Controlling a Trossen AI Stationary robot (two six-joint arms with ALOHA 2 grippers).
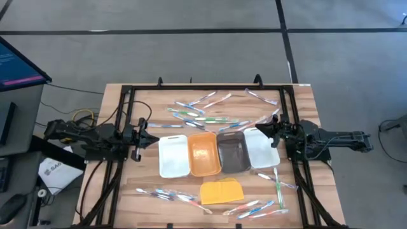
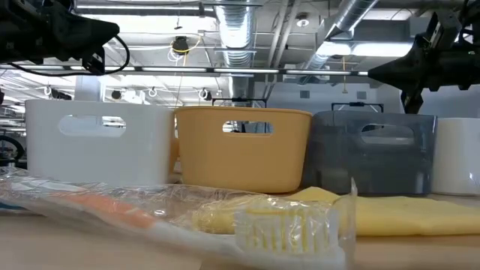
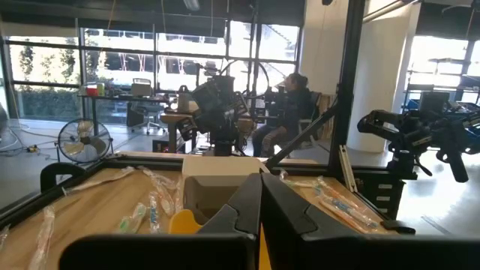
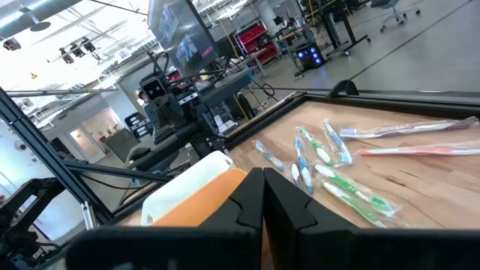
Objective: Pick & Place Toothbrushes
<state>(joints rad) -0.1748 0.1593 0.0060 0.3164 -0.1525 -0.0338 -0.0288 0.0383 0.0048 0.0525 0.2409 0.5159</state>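
Observation:
Many toothbrushes in clear wrappers lie flat on the wooden table in loose groups: one at the far side (image 1: 203,113), one near left (image 1: 166,194), one near right (image 1: 259,207), and a few beside the right white tray (image 1: 280,180). One wrapped toothbrush (image 2: 225,217) fills the low view's foreground. My left gripper (image 1: 147,138) (image 3: 260,201) is shut and hovers left of the left white tray (image 1: 173,155). My right gripper (image 1: 271,130) (image 4: 262,196) is shut and hovers over the far end of the right white tray (image 1: 261,149). Neither holds anything.
Four trays stand in a row at mid-table: white, orange (image 1: 204,154), grey (image 1: 233,152), white. A yellow pad (image 1: 222,191) lies near the front edge. A black frame (image 1: 191,88) runs around the table. A person sits in the room beyond (image 3: 289,105).

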